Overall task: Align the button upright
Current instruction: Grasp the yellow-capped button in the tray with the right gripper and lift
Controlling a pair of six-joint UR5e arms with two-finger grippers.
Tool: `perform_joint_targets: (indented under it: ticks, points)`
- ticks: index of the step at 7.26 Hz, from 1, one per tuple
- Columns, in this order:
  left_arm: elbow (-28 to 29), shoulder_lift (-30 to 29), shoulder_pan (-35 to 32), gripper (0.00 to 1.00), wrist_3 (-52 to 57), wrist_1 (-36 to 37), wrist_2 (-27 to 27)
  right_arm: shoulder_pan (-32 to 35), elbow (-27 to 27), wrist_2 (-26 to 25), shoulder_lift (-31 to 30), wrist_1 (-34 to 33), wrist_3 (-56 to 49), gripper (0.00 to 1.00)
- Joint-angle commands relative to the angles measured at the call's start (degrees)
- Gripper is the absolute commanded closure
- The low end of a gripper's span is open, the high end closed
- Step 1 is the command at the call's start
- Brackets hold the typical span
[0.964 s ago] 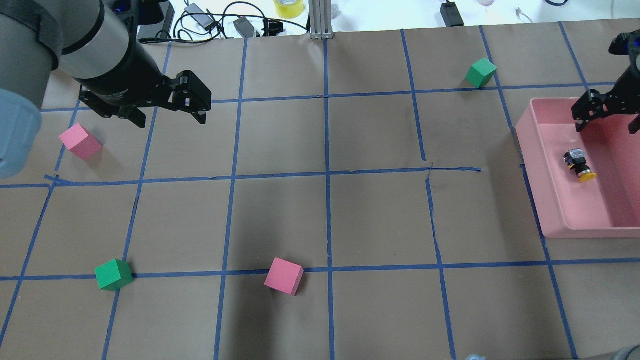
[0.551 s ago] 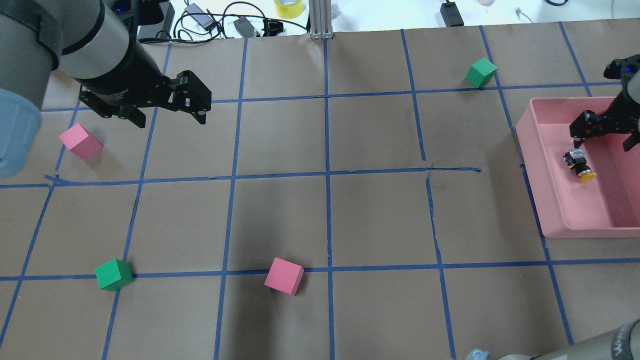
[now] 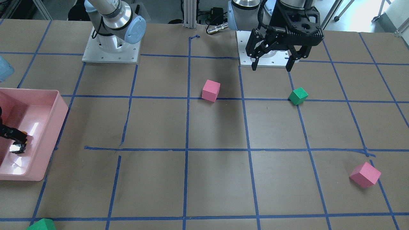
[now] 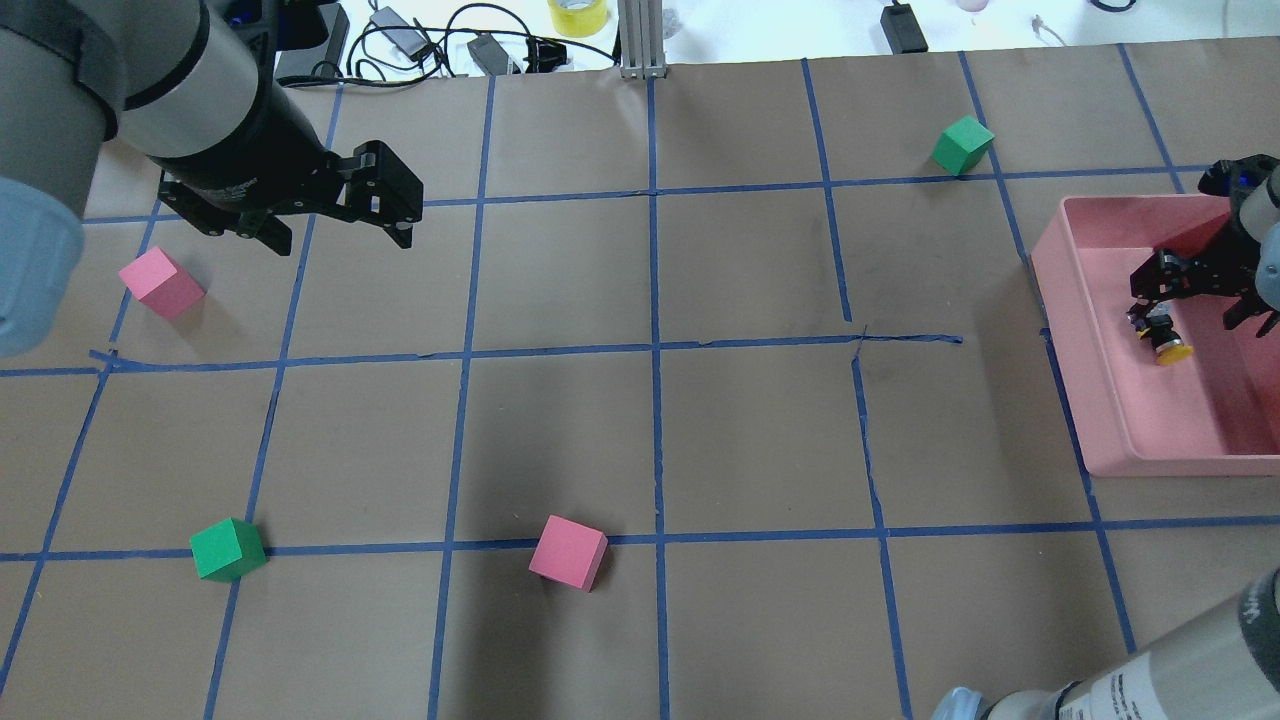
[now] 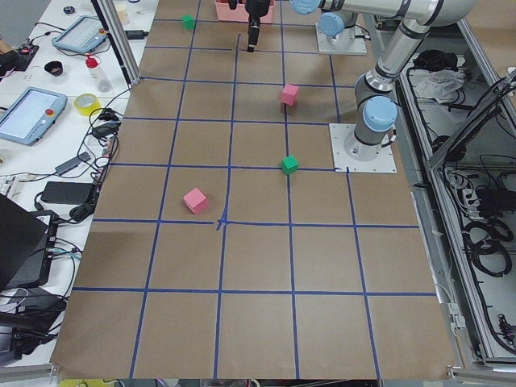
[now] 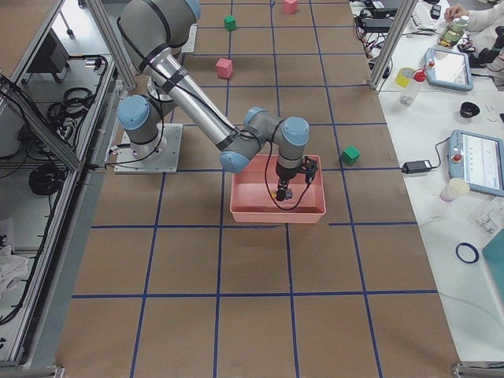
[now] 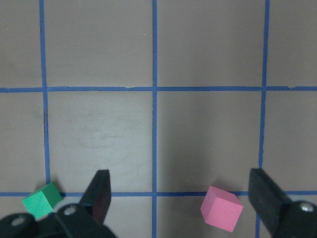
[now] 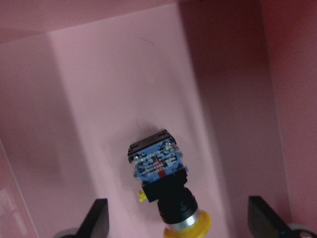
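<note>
Pink tray walls surround my right end effector, its fingers spread wide. Just beneath and between them, the button lies on its side. It looks light, rigid and smooth; I'd pinch the black body, not the rounded cap.

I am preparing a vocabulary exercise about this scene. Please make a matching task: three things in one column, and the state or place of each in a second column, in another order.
Things:
1. button
2. left gripper
3. right gripper

States:
A. open, over the table, far from the bin
B. lying on its side in the pink bin
C. open, over the button

Pairs: 1-B, 2-A, 3-C
</note>
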Motion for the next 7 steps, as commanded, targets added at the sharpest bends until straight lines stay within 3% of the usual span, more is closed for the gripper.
perform_joint_targets:
  ticks: [1,2,3,4,5,6,7]
  points:
    - [0.0,0.0,0.0,0.0,-0.02,-0.05,0.07,-0.04,0.03,0.45,1.06,-0.87,-1.57,0.0]
    - [0.0,0.0,0.0,0.0,-0.02,-0.05,-0.02,-0.12,0.03,0.02,1.67,-0.95,-2.72,0.0]
    - [0.0,0.0,0.0,0.0,-0.02,-0.05,0.07,-0.04,0.12,-0.08,2.11,-0.87,-2.91,0.06]
    - [0.0,0.0,0.0,0.0,0.06,-0.05,-0.02,-0.04,0.12,-0.16,2.72,-0.87,-2.91,0.34]
    - [0.0,0.0,0.0,0.0,-0.02,-0.05,-0.02,-0.04,0.12,-0.16,2.9,-0.69,-2.91,0.52]
    - [0.0,0.0,0.0,0.0,-0.02,0.04,0.07,-0.04,0.12,-0.34,2.99,-0.43,-2.99,0.81]
    - [0.0,0.0,0.0,0.0,-0.02,-0.05,-0.02,-0.12,-0.05,-0.34,2.56,-0.34,-4.04,1.0]
